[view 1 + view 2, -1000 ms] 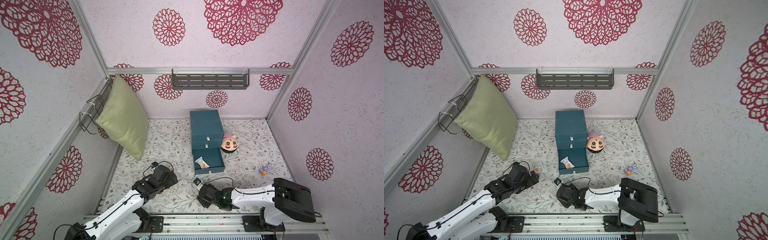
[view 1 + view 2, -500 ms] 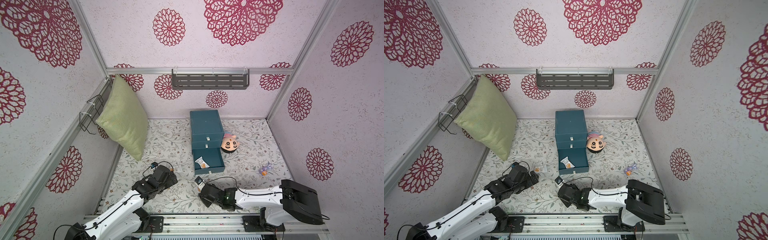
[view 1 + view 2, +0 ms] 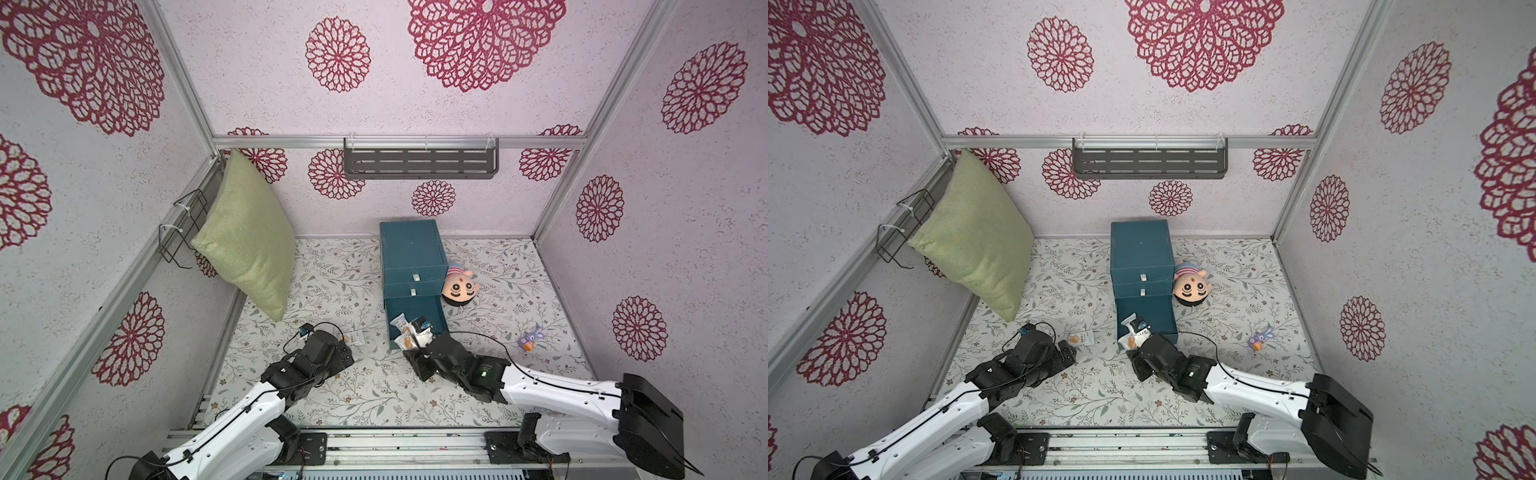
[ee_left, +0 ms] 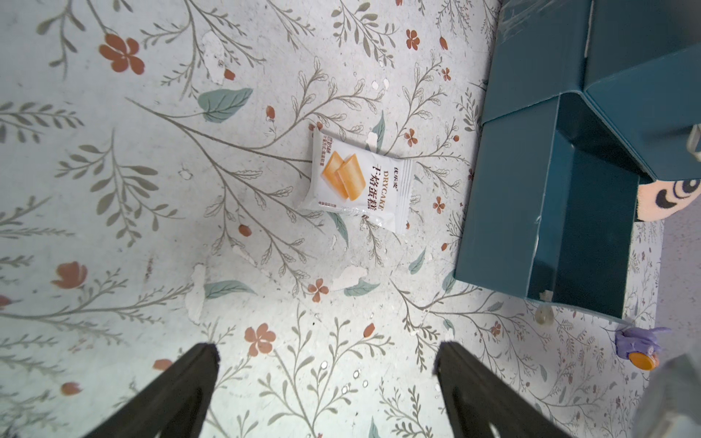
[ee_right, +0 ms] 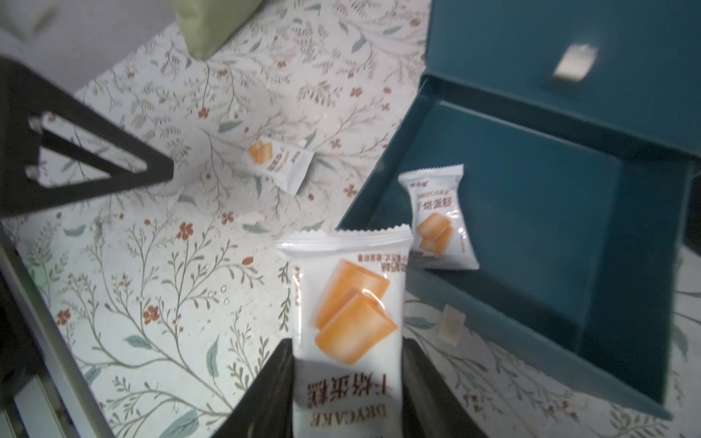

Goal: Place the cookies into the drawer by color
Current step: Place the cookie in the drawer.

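floral-print floor (image 3: 332,282) inside pink walls (image 3: 257,104) with red rosettes. at lower centre, right gripper (image 5: 347,343) pinches a white packet (image 5: 349,303) by the open bottom drawer (image 5: 531,227) of the teal chest (image 3: 409,253); left gripper (image 4: 326,349) gapes empty near a second packet (image 4: 358,186).

Top views look down from high at the front; wrist views, close in, share the drawer (image 4: 504,197) (image 5: 550,212).
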You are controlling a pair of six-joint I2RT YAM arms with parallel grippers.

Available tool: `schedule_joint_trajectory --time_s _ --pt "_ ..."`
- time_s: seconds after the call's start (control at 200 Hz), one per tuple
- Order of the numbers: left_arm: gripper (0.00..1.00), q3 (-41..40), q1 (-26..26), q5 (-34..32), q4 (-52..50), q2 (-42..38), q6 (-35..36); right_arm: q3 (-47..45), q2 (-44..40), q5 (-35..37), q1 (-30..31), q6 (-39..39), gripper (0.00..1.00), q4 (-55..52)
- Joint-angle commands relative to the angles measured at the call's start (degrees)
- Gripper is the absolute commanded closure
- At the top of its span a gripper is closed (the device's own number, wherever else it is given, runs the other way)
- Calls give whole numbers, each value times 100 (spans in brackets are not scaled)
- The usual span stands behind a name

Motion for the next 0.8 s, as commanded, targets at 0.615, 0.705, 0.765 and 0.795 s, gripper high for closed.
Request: schedule_joint_trajectory --time_s 0.615,0.705,0.765,0.795 --pt "3 563 373 221 238 961 737 907 1294 -870 -2249 -933 53 397" --pt "3 814 503 263 209 1290 969 959 1467 -943 -2318 -964 48 434" --pt "2 966 605 273 218 1475 1100 997 1529 -969 -2333 -968 42 401" --pt "3 1038 671 301 232 1598 1163 1019 1540 -991 -2345 -967 39 372"
